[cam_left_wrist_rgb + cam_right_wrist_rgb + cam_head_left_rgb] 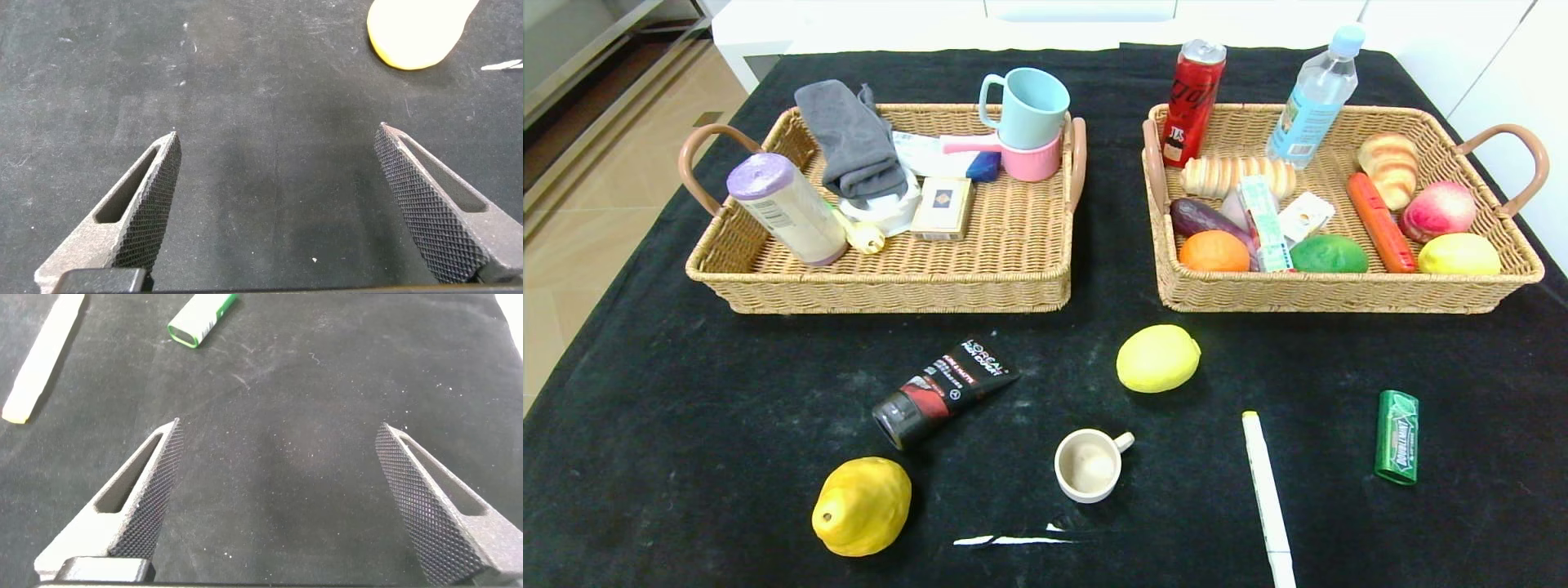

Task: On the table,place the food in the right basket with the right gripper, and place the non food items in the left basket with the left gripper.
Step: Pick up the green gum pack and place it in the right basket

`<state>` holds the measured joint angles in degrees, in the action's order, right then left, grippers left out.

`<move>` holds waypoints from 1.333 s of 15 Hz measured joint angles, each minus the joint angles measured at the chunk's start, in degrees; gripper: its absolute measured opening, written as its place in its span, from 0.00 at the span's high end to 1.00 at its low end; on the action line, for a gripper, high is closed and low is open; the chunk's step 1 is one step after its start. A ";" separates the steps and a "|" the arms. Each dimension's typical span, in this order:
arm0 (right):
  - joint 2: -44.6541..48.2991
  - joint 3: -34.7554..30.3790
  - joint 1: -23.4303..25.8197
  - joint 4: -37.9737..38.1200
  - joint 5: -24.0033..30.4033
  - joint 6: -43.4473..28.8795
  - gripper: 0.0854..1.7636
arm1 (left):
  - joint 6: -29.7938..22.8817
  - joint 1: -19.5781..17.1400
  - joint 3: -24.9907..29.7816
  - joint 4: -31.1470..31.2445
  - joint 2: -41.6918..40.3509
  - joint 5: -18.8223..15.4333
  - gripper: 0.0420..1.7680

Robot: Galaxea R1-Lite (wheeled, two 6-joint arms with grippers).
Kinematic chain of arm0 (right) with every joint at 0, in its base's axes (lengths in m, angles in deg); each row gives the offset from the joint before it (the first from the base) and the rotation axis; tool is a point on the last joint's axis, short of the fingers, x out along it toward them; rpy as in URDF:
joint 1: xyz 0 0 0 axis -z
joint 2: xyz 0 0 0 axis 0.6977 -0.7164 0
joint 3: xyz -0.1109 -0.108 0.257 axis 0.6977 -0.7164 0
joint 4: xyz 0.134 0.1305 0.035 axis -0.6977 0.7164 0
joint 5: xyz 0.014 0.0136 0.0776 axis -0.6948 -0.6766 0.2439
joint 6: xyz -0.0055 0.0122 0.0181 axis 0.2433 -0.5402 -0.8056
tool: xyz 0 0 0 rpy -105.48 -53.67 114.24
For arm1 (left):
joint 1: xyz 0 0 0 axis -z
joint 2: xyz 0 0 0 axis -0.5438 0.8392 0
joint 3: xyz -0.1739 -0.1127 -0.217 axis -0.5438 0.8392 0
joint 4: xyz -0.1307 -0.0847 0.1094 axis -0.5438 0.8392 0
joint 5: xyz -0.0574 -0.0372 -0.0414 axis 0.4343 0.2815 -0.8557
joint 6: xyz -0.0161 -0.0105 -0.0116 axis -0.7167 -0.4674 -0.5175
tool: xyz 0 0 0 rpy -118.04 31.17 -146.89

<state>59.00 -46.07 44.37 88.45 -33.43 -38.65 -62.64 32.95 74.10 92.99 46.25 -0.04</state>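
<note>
Left gripper (pixel 278 143) hangs over bare black table (pixel 686 392), fingers spread wide, gripping nothing. Ahead, the bumpy yellow fruit (pixel 862 505), cosmetic tube (pixel 943 390), cream cup (pixel 1089 464), lemon (pixel 1158 358), marker pen (pixel 1266 494) and gum pack (pixel 1396 436) lie loose before both baskets. Right gripper (pixel 278 437) gapes wide too, holding nothing.

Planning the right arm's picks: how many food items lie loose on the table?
3: smooth lemon mid-table, bumpy yellow fruit near-left, green gum pack near-right. None seems hidden.
</note>
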 joint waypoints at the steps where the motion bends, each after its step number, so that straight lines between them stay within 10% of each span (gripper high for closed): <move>1: 0.00 0.00 -0.13 0.17 0.06 0.15 0.03 | 0.02 0.00 0.00 0.00 0.00 0.00 0.03; 8: -0.10 2.24 -0.16 1.37 1.16 -0.74 0.03 | -0.09 0.00 -0.11 0.02 0.02 0.09 0.03; 14: -6.30 15.41 0.07 1.54 10.34 -2.94 0.03 | -10.14 0.00 -10.31 3.61 5.61 1.34 0.03; 20: -20.77 22.33 0.09 -4.32 17.40 -2.94 0.03 | -6.86 3.00 -11.97 -9.29 14.21 0.67 0.03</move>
<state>38.22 -23.74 44.46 84.13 -16.03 -41.58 -69.50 35.94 62.13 83.70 60.46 0.63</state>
